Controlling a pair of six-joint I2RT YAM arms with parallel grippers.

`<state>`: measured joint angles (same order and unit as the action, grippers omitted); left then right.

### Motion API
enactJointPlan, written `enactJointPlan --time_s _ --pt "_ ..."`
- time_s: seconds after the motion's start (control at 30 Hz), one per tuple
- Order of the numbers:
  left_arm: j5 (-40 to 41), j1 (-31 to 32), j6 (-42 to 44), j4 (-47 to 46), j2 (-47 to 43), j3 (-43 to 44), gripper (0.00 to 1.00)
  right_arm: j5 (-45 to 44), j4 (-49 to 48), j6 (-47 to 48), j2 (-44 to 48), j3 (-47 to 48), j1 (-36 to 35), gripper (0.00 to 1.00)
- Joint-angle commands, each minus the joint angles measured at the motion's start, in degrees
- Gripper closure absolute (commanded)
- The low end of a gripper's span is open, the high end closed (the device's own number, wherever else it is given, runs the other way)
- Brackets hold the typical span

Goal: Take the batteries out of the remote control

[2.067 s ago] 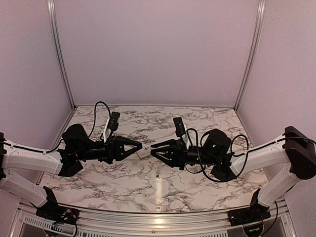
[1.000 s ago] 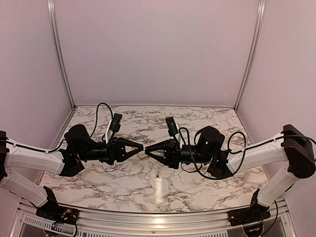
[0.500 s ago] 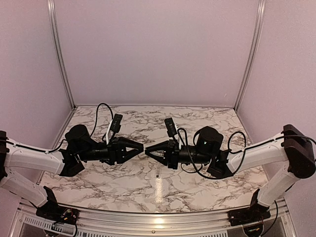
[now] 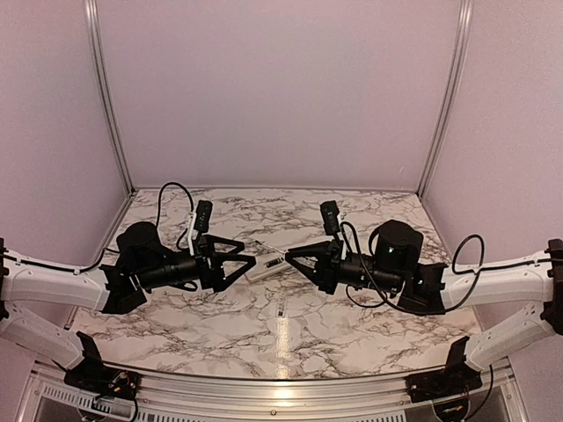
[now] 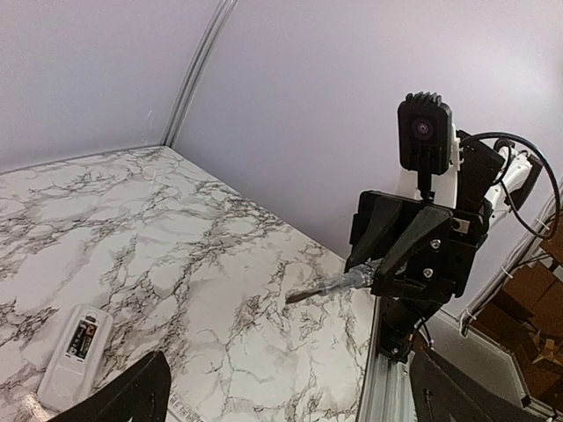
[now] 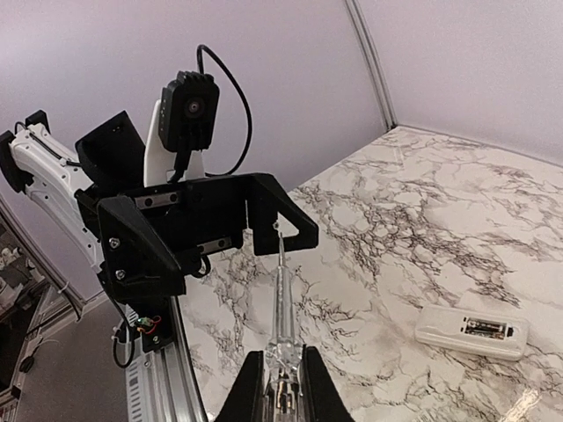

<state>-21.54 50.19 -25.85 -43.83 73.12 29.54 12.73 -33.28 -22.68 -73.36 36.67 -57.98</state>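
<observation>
Jaws of the left gripper [image 4: 239, 261] stand spread wide with nothing between them; in its own wrist view only the two black fingers [image 5: 132, 400] show, at the bottom corners. The right gripper [image 6: 281, 387] is closed tight on a thin grey rod [image 6: 281, 299], which sticks straight out past its fingertips toward the other arm. In the right wrist view the rod's tip overlaps the far finger of the left jaws (whether it reaches in between them I cannot tell).

The two grippers face each other above the middle of the marble table [image 4: 334, 308], a little apart. Below and between them the remote control [image 4: 266, 267] lies flat on the tabletop, held by neither gripper, its open recess turned upward. The batteries [image 6: 484, 327] sit inside that recess, dark and lying side by side along the remote's length. From the left wrist camera the remote appears low on the left, near the left finger.

Each forearm reaches inward from its own side with black cables looping over the wrist. Pale lilac walls [image 4: 281, 88] with metal corner rails close the space behind.
</observation>
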Motion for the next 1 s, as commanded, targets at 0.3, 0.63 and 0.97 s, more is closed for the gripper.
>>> enactJointPlan --time_s 0.3,0.63,0.97 --pt "24.0 -0.1 12.2 25.9 4.1 9.8 0.01 -18.0 16.4 4.1 15.1 -6.1 0.8 1.00" --pt "26.1 -0.8 27.2 46.7 15.8 21.9 0.01 -20.3 19.2 5.5 19.4 -8.9 1.1 1.00" --pt "18.1 -4.9 36.4 56.9 29.3 35.6 0.01 -20.8 20.5 5.8 25.2 -13.0 1.5 1.00"
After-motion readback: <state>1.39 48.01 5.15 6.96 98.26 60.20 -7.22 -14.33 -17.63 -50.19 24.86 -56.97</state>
